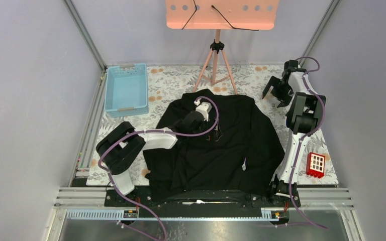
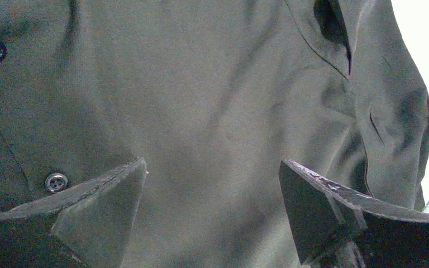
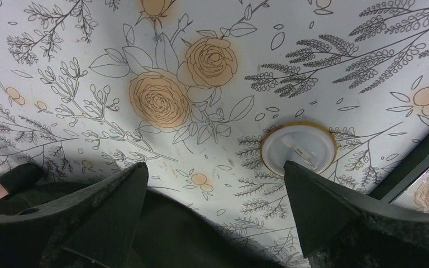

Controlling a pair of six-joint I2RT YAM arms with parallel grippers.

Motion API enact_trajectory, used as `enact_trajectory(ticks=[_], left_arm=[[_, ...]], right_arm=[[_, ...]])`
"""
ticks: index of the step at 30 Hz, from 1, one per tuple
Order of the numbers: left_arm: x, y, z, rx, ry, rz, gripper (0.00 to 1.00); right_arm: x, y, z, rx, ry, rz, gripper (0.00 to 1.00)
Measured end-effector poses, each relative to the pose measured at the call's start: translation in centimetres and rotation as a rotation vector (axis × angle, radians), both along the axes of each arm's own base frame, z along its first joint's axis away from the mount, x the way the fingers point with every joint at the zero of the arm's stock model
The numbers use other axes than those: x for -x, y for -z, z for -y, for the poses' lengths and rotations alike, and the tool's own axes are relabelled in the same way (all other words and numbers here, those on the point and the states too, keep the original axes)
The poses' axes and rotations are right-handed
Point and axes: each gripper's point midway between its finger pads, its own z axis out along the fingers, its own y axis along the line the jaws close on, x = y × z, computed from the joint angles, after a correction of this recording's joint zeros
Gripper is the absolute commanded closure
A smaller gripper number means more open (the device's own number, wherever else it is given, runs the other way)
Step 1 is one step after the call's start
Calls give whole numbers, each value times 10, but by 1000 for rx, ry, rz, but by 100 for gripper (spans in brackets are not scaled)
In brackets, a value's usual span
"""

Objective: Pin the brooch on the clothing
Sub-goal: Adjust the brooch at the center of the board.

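From above, the black shirt (image 1: 216, 150) is being shown spread flat on the flowered tablecloth (image 1: 171, 80) in the middle of the table, collar towards the far side; the left arm (image 1: 156, 138) is being reached across its upper chest; the fingers there are being lost against the dark cloth, so their spread cannot be told from this view; the right gripper (image 1: 274, 97) is being held above the tablecloth just beyond the shirt's far right shoulder, its fingers wide apart and gripping nothing; a blue basket (image 1: 126, 89) is being seen at the far left, a pink stand (image 1: 222, 14) on a tripod behind the collar, and a red and white block (image 1: 315, 164) at the near right.

In the left wrist view, the left gripper (image 2: 212, 167) is being held close over the shirt (image 2: 212, 95), fingers (image 2: 106, 195) spread wide with only cloth between them; two buttons (image 2: 56, 181) are being shown along the left side.

In the right wrist view, the right gripper (image 3: 215, 167) is being held over the tablecloth (image 3: 78, 67), fingers (image 3: 324, 201) wide and empty; a round white brooch (image 3: 298, 146) with a yellow rim is being shown lying on the tablecloth just beyond the right-hand finger, apart from the shirt.
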Motion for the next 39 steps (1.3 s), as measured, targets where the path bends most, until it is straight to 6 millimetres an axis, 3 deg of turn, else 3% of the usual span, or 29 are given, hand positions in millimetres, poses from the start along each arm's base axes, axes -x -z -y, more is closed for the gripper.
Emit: enact_trajectory(ticks=[10, 32, 39], left_arm=[[2, -3, -3, 4, -1, 3, 3], [7, -12, -8, 24, -5, 13, 3], [7, -13, -8, 25, -6, 13, 3]], right_arm=[[5, 0, -8, 1, -16, -1, 1], [72, 2, -30, 37, -86, -59, 2], [73, -25, -18, 126, -78, 34, 0]])
